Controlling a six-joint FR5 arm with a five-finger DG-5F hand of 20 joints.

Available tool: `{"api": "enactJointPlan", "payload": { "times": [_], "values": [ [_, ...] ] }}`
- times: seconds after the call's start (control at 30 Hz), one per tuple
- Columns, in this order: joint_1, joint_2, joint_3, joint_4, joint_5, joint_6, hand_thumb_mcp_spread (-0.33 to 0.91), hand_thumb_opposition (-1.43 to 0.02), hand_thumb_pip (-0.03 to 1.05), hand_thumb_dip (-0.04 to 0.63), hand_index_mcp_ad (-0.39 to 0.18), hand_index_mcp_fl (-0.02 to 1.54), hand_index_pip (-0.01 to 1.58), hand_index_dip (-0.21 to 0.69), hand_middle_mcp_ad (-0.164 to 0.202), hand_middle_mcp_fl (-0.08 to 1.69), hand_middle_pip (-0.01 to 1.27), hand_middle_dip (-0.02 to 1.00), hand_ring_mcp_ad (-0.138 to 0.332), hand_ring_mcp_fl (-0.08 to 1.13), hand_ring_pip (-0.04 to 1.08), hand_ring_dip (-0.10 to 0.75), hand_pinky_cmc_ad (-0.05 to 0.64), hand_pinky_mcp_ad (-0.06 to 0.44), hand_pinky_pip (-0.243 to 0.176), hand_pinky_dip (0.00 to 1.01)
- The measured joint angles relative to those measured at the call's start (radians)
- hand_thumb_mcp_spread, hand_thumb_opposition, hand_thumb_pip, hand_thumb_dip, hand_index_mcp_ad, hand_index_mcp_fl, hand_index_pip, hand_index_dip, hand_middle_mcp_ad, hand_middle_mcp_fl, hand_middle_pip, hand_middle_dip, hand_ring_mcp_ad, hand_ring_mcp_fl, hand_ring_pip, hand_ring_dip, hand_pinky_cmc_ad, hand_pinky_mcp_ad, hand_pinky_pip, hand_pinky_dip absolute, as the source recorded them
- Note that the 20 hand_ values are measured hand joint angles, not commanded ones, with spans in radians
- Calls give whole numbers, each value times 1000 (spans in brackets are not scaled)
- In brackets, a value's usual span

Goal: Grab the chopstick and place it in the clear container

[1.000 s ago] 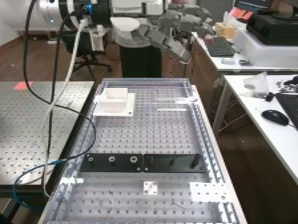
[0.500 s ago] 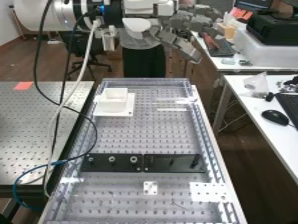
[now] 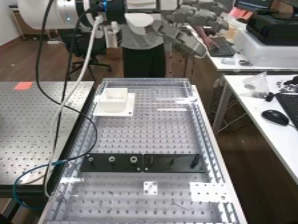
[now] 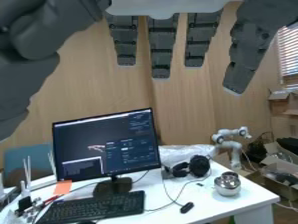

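High above the bench's far end, my hand (image 3: 193,21) is at the top of the high view, its fingers extended. In the wrist view the hand (image 4: 161,47) has straight fingers hanging down and nothing held between them and the thumb. A thin pale strip (image 3: 171,109) lies crosswise on the far right part of the perforated bench; I cannot tell whether it is the chopstick. To its left stands a small square whitish container (image 3: 113,102) on a white plate (image 3: 128,111). The hand is well apart from both.
A black fixture bar (image 3: 174,162) crosses the bench, with white plates nearer. Clear rails (image 3: 211,150) edge it. Cables loop down on the left over a second perforated table (image 3: 36,130). At the right is a white desk (image 3: 249,112); the wrist view has a monitor (image 4: 106,145).
In the high view my arm and hand have shifted to the right and slightly up. The fingers have stayed extended, and the things on the bench have not moved.
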Motion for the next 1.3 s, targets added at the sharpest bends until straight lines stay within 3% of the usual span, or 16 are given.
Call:
{"api": "enactJointPlan", "payload": {
  "times": [0.73, 1.17, 1.3],
  "values": [
    [-9, -9, 8, 3, -34, 6, -16, -665, 607, -16, -89, 56, 94, 290, 68, 136, 120, 389, 150, 12, 115, 265, 511, 417, -45, 374],
    [1, -7, 13, -21, -25, 0, -14, -682, 614, -17, -93, 58, 101, 281, 68, 136, 120, 389, 150, 12, 115, 262, 511, 414, -45, 374],
    [6, -8, 16, -33, 16, 8, -14, -681, 616, -17, -93, 58, 101, 281, 70, 136, 120, 389, 150, 12, 115, 262, 511, 417, -45, 374]
  ]
}}
